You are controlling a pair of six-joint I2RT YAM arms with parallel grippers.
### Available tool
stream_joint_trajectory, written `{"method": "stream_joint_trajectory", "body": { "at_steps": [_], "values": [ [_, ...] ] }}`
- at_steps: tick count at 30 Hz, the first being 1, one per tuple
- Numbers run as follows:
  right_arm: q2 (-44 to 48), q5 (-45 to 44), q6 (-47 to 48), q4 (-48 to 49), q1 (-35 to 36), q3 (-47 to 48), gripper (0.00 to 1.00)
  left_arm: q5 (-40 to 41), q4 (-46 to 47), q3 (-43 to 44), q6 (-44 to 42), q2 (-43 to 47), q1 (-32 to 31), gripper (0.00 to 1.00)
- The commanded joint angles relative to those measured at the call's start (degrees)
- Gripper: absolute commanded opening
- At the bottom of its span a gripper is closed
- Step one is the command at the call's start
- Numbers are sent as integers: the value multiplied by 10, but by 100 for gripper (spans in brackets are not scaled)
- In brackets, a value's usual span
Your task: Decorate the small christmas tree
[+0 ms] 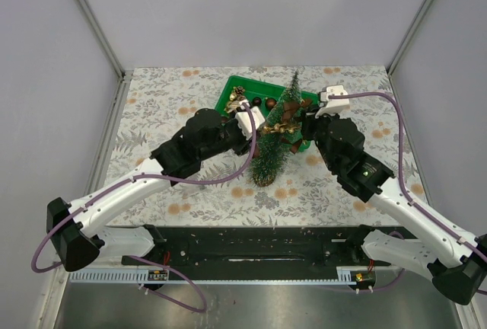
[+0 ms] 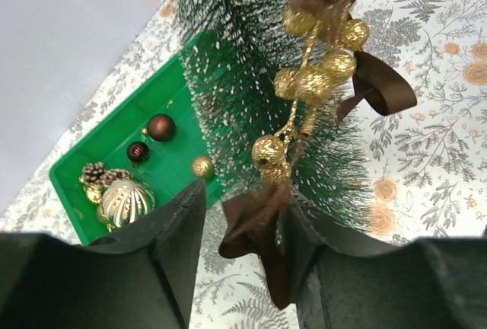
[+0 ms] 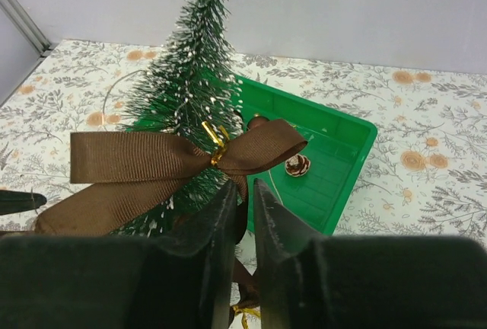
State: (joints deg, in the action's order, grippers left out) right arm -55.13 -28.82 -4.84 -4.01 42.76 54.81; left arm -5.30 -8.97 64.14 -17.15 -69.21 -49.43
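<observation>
— Left gripper [image 2: 243, 196]?
— Spread; a brown ribbon tail [image 2: 251, 226] hangs between its fingers.
— Right gripper [image 3: 245, 186]?
— Pinching a brown grosgrain bow [image 3: 144, 165]. The small christmas tree [image 3: 194, 78], frosted green bristles, stands just beyond both.

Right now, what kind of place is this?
Probably a lab robot test cell, not a home: grey panels in a metal frame enclose the floral tablecloth, and the left arm and right arm are bolted to a black rail at its near edge.
</observation>
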Motion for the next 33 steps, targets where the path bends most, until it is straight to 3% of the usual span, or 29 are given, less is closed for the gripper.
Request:
{"method": "stream_joint_trajectory", "body": {
  "at_steps": [1, 16, 24, 33],
  "values": [
    [12, 17, -15, 34, 1, -11, 26, -6, 50, -11, 0, 7, 1, 52],
    [36, 84, -66, 35, 1, -55, 35, -2, 81, -53, 6, 18, 1, 57],
    [78, 96, -51, -8, 1, -28, 42, -5, 87, -75, 4, 40, 1, 59],
    [97, 148, -52, -84, 1, 21, 55, -15, 79, -60, 20, 65, 6, 73]
  ]
}}
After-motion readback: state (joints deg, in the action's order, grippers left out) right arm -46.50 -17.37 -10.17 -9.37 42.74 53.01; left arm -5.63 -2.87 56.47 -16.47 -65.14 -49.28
